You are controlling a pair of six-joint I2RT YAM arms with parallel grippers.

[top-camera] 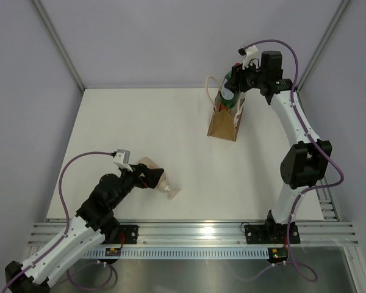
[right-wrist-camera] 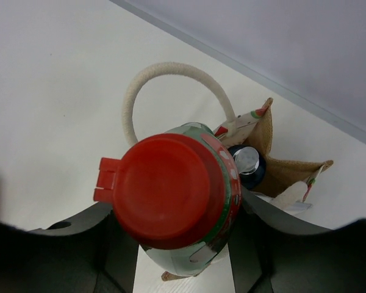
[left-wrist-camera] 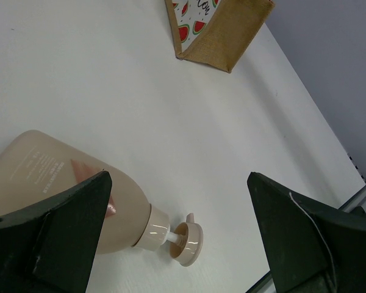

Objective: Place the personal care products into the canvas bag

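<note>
Right fingers [right-wrist-camera: 61, 256] clamp green bottle [right-wrist-camera: 168, 201] — red cap — above canvas bag [right-wrist-camera: 283, 174].

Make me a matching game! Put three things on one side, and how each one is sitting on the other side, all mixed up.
Things:
1. green bottle
2. beige pump bottle
3. canvas bag

States:
A. standing upright
B. gripped and held in the air
C. lying on its side on the table

Pairs: 1-B, 2-C, 3-A
</note>
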